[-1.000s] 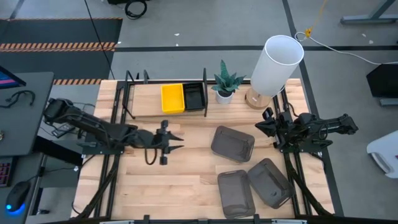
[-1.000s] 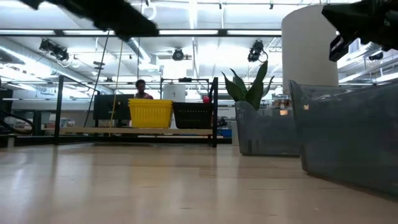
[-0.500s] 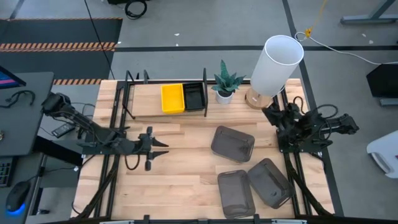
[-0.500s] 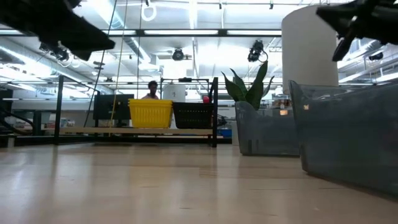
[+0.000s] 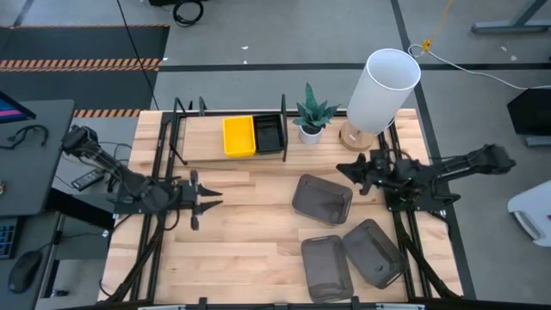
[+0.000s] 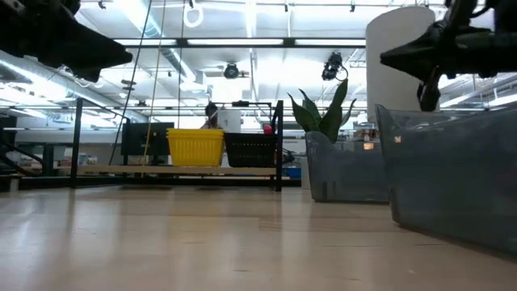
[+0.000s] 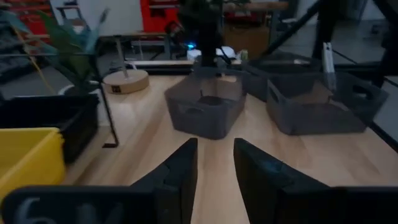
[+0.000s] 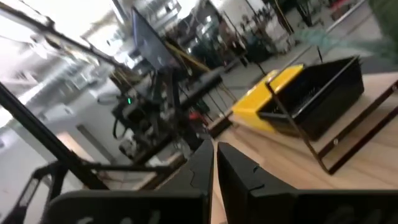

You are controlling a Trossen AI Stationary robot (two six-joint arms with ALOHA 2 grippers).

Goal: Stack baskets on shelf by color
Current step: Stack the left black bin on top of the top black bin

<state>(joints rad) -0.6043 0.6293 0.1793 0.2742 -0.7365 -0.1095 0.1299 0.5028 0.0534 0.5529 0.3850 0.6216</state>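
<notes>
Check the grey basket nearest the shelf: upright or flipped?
Upright. The grey basket shows its open top and floor from above; the low view shows its rim up.

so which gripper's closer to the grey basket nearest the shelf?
Right. The right gripper hovers by the grey basket, on its lamp-side corner; the left gripper sits well across the table.

I find no text, label, brand or number that I can read, on the table or in the room behind it. Pale marks on my left wrist housing [image 7: 37, 208] are too blurred to make out.
</notes>
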